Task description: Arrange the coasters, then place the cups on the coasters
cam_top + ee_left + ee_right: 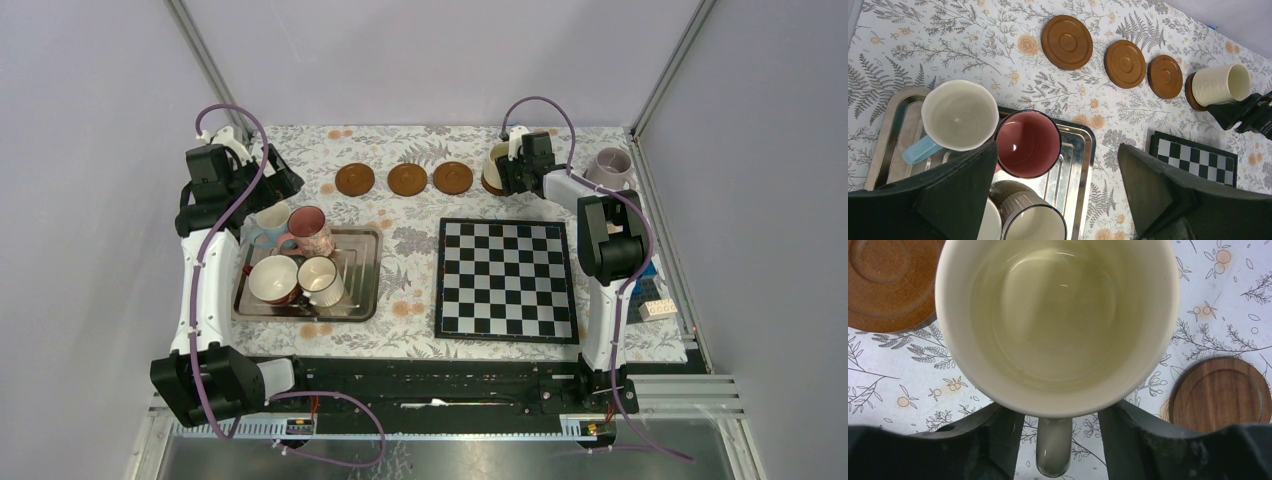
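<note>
Three bare dark-brown coasters point(354, 179) point(407, 179) point(453, 178) lie in a row at the back. The cream-yellow cup point(496, 162) stands on a fourth coaster point(1192, 92). My right gripper point(1060, 427) is open. Its fingers point(998, 435) stand either side of the cup's handle point(1054, 447) with gaps showing. Another coaster point(1220, 392) lies just beside it. A lilac cup point(610, 167) stands at the back right. My left gripper point(1055, 155) hangs open above the tray, holding nothing, over the pink cup point(1028, 144), the light-blue cup point(960, 115) and a ribbed cup point(1033, 220).
The metal tray point(362, 290) at the left also holds a wide dark-red cup point(273, 279). A black-and-white chessboard point(506, 280) lies right of centre. Small white and blue blocks point(655, 300) sit by the right arm's base.
</note>
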You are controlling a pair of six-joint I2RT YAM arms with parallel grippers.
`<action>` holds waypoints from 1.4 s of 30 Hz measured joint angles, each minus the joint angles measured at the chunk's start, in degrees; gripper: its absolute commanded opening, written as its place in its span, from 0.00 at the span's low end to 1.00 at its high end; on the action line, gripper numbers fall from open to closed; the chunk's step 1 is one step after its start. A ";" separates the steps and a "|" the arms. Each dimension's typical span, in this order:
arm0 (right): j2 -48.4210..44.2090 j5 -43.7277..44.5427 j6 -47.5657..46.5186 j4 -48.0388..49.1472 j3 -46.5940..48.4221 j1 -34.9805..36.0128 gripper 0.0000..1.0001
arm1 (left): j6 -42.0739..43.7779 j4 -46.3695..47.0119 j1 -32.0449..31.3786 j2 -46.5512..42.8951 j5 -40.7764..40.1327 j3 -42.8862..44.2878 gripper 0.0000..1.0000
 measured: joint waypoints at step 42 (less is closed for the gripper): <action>-6.58 -5.73 -8.52 -11.30 0.87 -3.48 0.99 | 4.02 -1.64 0.00 0.00 0.92 0.09 0.99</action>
